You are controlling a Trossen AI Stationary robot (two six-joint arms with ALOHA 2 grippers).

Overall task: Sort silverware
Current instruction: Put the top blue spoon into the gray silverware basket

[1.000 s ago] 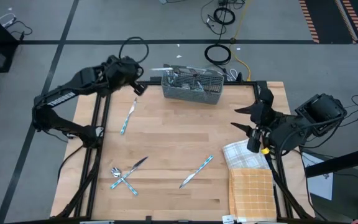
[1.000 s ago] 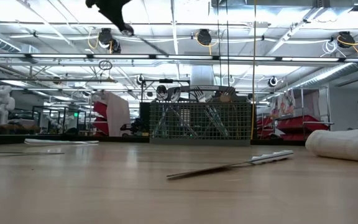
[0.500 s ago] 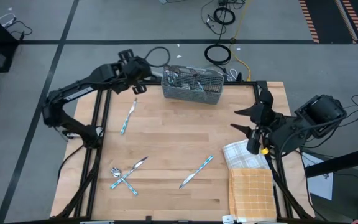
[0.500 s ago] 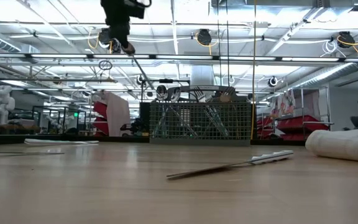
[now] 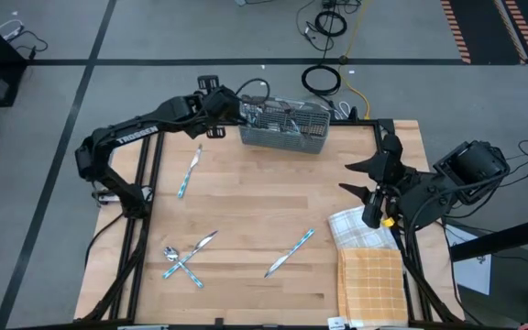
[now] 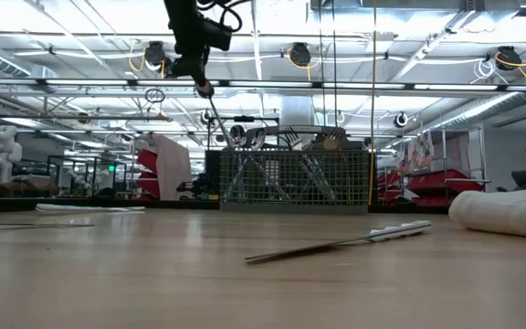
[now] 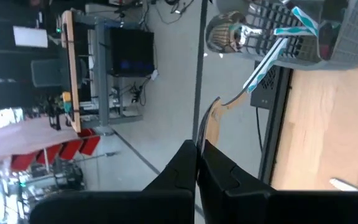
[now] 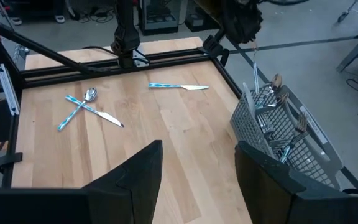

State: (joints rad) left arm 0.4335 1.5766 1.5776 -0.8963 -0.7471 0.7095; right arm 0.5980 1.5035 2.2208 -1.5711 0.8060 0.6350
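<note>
Silverware piece (image 6: 215, 114), thin and hanging downward, is clamped in the left gripper (image 6: 205, 88), just above the wire caddy's (image 5: 283, 137) near end. Loose silverware (image 5: 189, 171) lies on the wood surface (image 5: 246, 211) below it. Right gripper (image 5: 367, 176) hovers apart-fingered, well off, beside folded cloths (image 5: 365, 229).

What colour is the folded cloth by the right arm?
Orange-and-white check on the folded cloth; the high view shows it best.
</note>
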